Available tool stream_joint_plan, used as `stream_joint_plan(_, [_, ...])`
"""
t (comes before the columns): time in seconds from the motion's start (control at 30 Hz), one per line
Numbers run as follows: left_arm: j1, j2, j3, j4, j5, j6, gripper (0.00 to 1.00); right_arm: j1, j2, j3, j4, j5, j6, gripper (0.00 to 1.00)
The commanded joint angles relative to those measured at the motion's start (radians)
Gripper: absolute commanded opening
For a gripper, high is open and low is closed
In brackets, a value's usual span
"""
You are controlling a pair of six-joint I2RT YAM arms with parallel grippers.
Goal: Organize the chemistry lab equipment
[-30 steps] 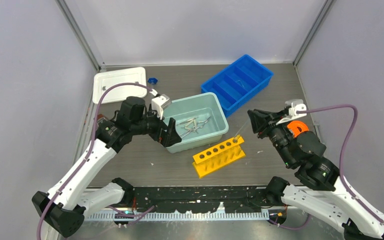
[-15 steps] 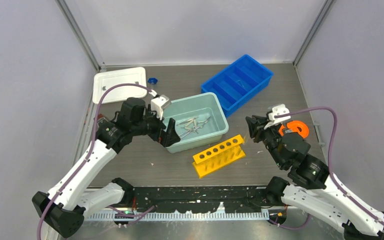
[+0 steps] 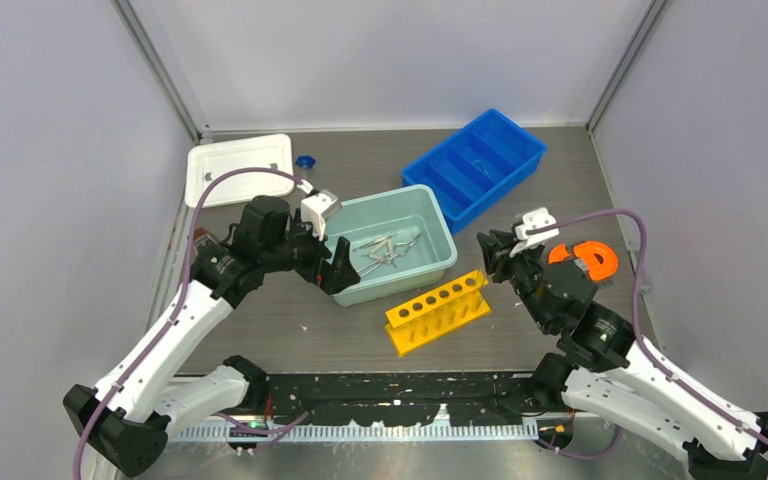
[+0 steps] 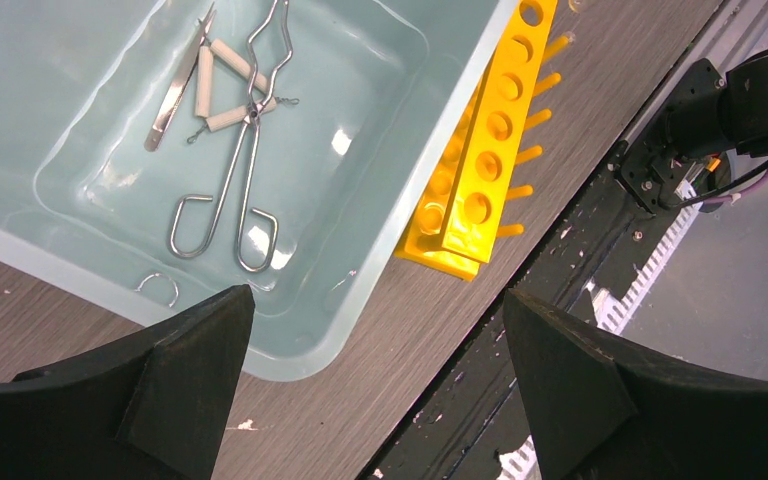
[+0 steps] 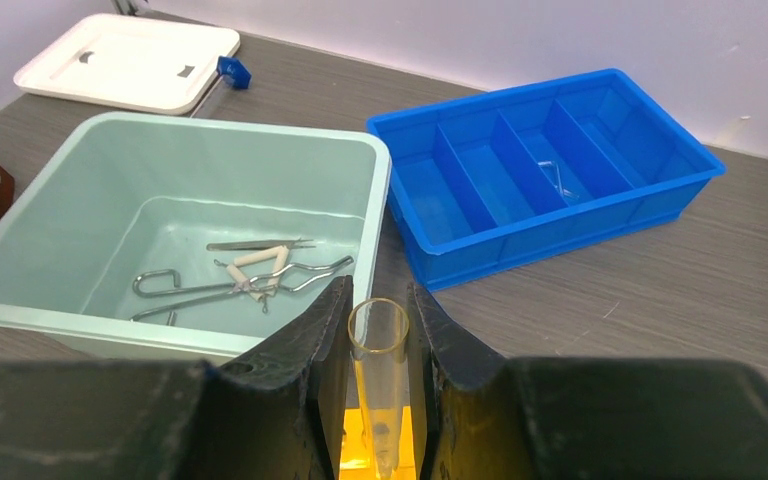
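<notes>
Nearest the near edge of the worktop (image 3: pixel 280 335), a yellow plastic test-tube rack (image 3: pixel 438 311) lies at an angle. Over its right end the right gripper (image 5: pixel 378 310) has its jaws closed on a clear glass test tube (image 5: pixel 378 400), upright and gripped just under its open rim; whether its foot has entered a hole I cannot tell. That tube is light, stiff, slick and breakable, so a soft squeeze high on its wall suits it. Left of the rack, the left gripper (image 4: pixel 375 300) hangs with jaws spread wide above the near rim of the pale teal plastic tub (image 5: pixel 230 123) at mid-worktop. On its floor silvery wire tongs (image 4: pixel 245 160), flat steel tweezers (image 4: pixel 175 85) and a wire triangle with white sleeves (image 4: pixel 205 80) overlap: thin, light, rigid pieces, probably best pinched at the tongs' crossing. Toward the far right corner sits the blue divided tray (image 5: pixel 550 225); at the far left corner, a white lid (image 5: pixel 130 60) with a slim blue-capped tube (image 5: pixel 228 70) beside it.
</notes>
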Motion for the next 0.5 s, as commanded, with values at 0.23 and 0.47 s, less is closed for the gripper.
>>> stream_joint_plan(0.23, [-0.003,-0.025,-0.010,0.048,-0.007,0.010,1.00,0.001,0.006,-0.103,0.255,0.040,-0.054,0.24])
stream_joint_plan(0.47, [-0.003,-0.019,-0.009,0.049,-0.008,0.010,1.00,0.000,-0.016,-0.151,0.314,0.056,-0.045,0.24])
